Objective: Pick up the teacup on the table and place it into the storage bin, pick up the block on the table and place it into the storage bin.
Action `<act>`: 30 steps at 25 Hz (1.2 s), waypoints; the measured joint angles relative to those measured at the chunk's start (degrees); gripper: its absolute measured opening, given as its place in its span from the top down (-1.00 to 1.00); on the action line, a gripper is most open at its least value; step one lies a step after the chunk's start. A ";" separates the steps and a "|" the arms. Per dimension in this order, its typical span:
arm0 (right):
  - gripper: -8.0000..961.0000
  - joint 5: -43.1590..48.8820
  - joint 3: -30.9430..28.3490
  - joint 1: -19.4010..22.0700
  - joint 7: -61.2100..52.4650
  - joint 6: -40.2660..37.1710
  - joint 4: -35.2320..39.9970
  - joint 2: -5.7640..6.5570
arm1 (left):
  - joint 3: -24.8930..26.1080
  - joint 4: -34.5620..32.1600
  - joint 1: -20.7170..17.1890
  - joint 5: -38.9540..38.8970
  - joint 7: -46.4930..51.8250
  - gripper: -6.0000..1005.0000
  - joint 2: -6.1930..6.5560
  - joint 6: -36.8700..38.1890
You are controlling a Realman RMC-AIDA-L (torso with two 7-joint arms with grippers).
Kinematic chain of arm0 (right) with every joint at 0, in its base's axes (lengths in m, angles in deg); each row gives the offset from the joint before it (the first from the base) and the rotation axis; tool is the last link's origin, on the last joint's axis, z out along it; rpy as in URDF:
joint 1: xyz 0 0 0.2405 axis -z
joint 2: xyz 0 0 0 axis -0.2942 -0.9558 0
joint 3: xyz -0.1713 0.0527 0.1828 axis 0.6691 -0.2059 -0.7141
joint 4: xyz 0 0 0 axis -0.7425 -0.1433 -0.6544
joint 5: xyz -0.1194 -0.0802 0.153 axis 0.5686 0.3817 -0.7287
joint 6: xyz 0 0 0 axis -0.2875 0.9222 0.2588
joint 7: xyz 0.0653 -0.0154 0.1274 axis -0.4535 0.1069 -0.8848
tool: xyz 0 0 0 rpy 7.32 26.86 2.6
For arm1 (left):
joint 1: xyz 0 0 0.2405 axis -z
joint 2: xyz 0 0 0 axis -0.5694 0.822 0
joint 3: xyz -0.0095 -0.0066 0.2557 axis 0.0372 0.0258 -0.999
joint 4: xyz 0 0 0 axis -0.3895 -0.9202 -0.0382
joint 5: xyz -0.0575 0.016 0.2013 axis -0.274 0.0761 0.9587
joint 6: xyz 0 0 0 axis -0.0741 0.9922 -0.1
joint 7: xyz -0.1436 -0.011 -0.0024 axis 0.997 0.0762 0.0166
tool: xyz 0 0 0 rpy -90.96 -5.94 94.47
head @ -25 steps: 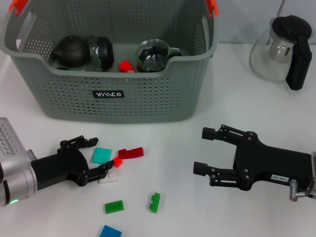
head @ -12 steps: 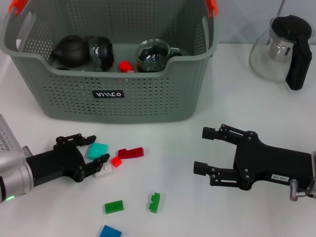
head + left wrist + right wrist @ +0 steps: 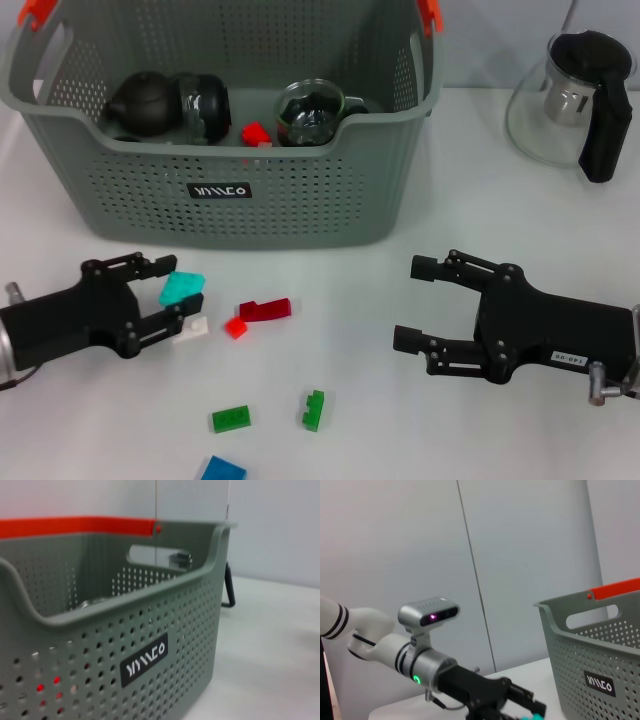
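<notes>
In the head view, the bin (image 3: 240, 150) is seen at 12 o'clock on the white table (image 3: 400, 430), with a black teapot (image 3: 140, 103), glass cups (image 3: 310, 110) and a red block (image 3: 255, 132) inside it. The left gripper (image 3: 172, 305) is seen at 9 o'clock, just in front of the bin, clamped on a teal block (image 3: 182, 288) that is tilted between its fingers. A white block (image 3: 192, 327) lies just beside the lower finger, and a small red piece (image 3: 236, 327) and a dark red block (image 3: 264, 309) lie at 3 o'clock of it. Two green blocks (image 3: 231, 418) and a blue block (image 3: 222, 469) are seen toward 6 o'clock. The right gripper (image 3: 412, 305) is seen at 4 o'clock, its fingers spread apart around nothing, well above the table. A glass pot (image 3: 570, 100) with a black handle stands at 2 o'clock. In the left wrist view, the bin (image 3: 125, 645) with its black label (image 3: 146, 660) and orange clip (image 3: 80, 527) fills the frame. In the right wrist view, the left gripper (image 3: 532, 710) is seen beside the bin (image 3: 600, 640), with teal showing at its fingertips.
</notes>
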 joint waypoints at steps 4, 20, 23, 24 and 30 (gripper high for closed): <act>-0.89 0.00 0.00 -0.22 0.00 -0.01 0.04 0.01 | 0.95 -0.27 -0.04 0.03 0.89 -0.13 0.50 1.62; -0.89 0.00 0.00 -0.18 0.00 -0.03 0.04 -0.08 | 0.78 -0.06 -0.09 0.03 0.70 -0.13 0.21 0.70; -0.89 0.00 0.00 -0.13 0.00 -0.08 0.04 -0.08 | 0.72 -0.04 -0.09 0.06 0.67 -0.13 0.21 0.71; -0.89 0.00 0.00 -0.10 0.00 -0.09 0.04 -0.08 | 0.71 -0.04 -0.09 0.07 0.66 -0.13 0.21 0.70; -0.89 0.00 0.00 0.01 0.00 -0.13 0.04 -0.08 | 0.71 0.14 -0.18 0.73 0.58 -0.13 0.02 -0.12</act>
